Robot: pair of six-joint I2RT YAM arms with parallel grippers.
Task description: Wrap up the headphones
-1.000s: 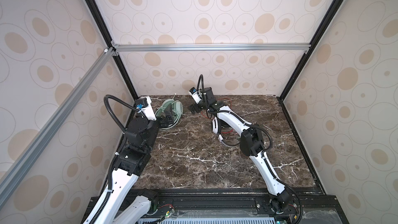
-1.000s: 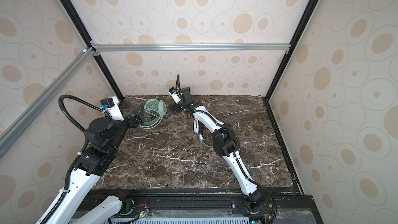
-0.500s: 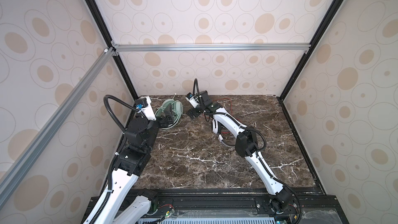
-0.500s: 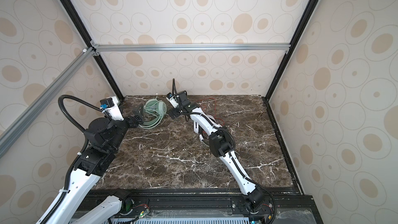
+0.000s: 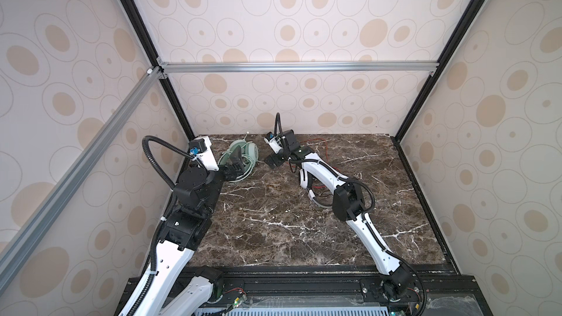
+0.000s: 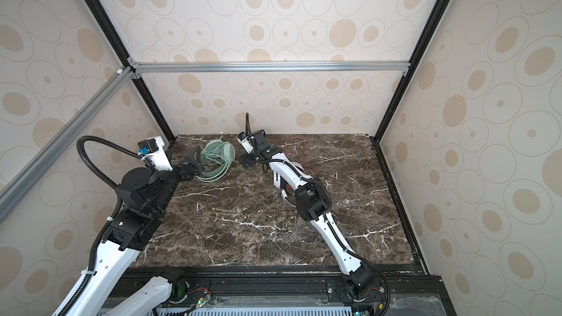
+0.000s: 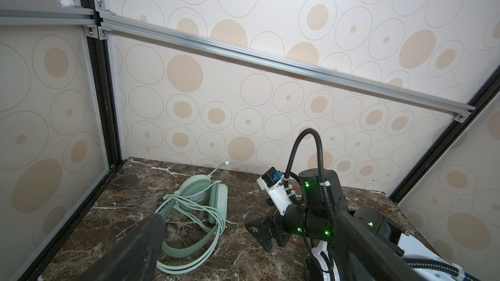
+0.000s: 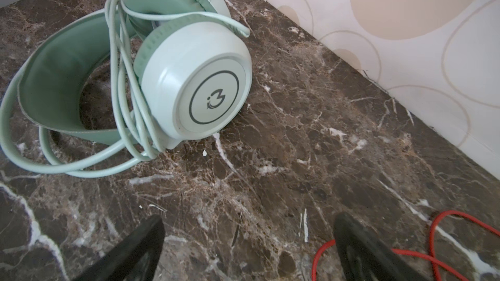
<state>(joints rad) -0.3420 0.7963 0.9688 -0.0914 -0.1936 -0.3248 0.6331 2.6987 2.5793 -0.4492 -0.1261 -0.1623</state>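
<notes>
The mint-green headphones (image 5: 247, 152) (image 6: 223, 151) lie at the back left of the marble table, with their pale green cable (image 8: 121, 82) looped round the band and one ear cup (image 8: 194, 87). My left gripper (image 5: 235, 162) (image 7: 249, 216) stands open high above the table, nothing between its fingers. My right gripper (image 5: 273, 161) (image 8: 249, 225) hangs open over bare marble, just right of the green set. The white-and-black headphones (image 5: 304, 177) (image 7: 322, 263) lie mostly hidden under my right arm. Their thin red cable (image 5: 327, 147) (image 8: 438, 228) trails toward the back wall.
The back wall (image 5: 304, 117) stands close behind both headsets, and the left wall (image 5: 170, 147) is next to my left arm. In the left wrist view my right gripper (image 7: 263, 235) sits ahead of my left one and far below it.
My right gripper has moved a little lower, with its elbow following. My left arm has not moved. Both grippers stay open.
</notes>
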